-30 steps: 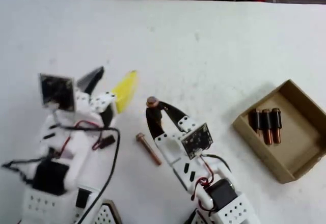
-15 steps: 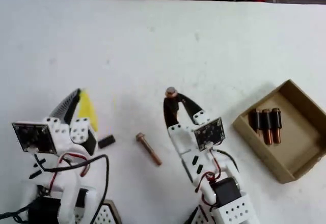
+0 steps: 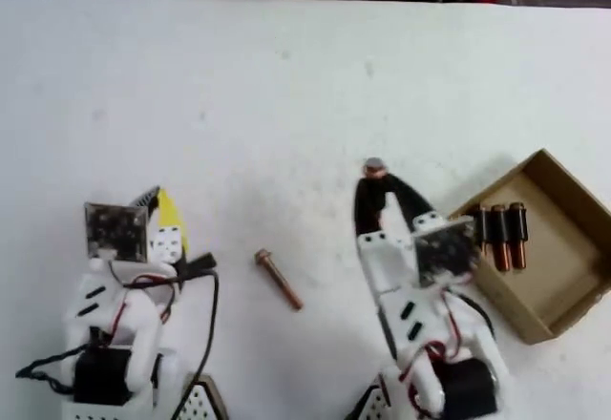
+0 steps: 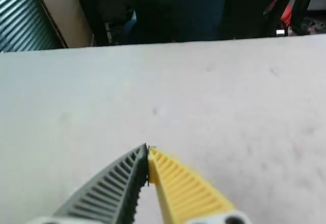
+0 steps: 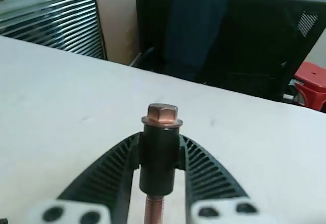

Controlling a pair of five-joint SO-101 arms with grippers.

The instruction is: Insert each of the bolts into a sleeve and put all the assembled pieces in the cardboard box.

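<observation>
While pinching a sleeved bolt (image 5: 159, 158), the right gripper (image 3: 375, 183) hangs beside the cardboard box rim (image 3: 505, 304)

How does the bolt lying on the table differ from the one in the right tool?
The table bolt is bare, its thread exposed; the held bolt sits through a black sleeve. The table bolt lies flat with nothing gripping it; the held bolt is clamped by its sleeve in the right tool. Both are copper-coloured with a flanged head.
</observation>
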